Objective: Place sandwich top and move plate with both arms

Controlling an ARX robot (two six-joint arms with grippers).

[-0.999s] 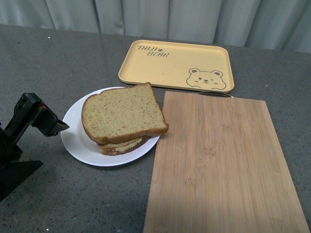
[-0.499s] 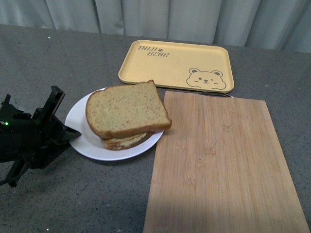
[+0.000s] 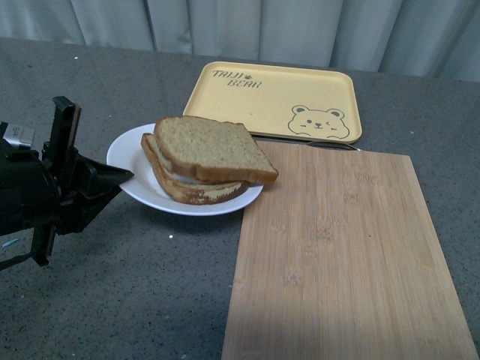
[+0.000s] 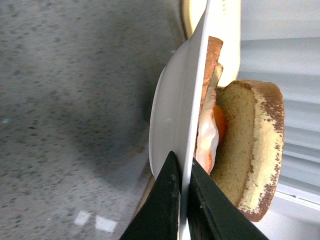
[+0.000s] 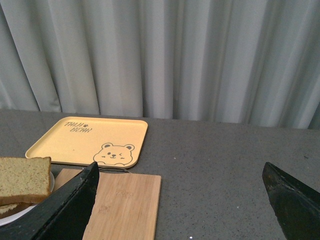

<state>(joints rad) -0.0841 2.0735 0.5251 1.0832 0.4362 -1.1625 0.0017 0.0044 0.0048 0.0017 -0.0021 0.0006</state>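
The sandwich top, a tan speckled bread slice, lies on the stack with the fried egg on the white plate. My left gripper is shut on the plate's left rim and holds that side lifted, so the plate tilts. In the left wrist view the gripper pinches the plate's edge with the sandwich top beyond. My right gripper is open and empty, out of the front view, with its fingers wide apart above the table right of the board.
A bamboo cutting board lies right of the plate, touching its rim. A yellow bear tray sits behind. Grey curtain backs the speckled grey table.
My left gripper moved right, closed on the plate's left rim and lifted it. The plate and sandwich shifted right and back and now tilt.
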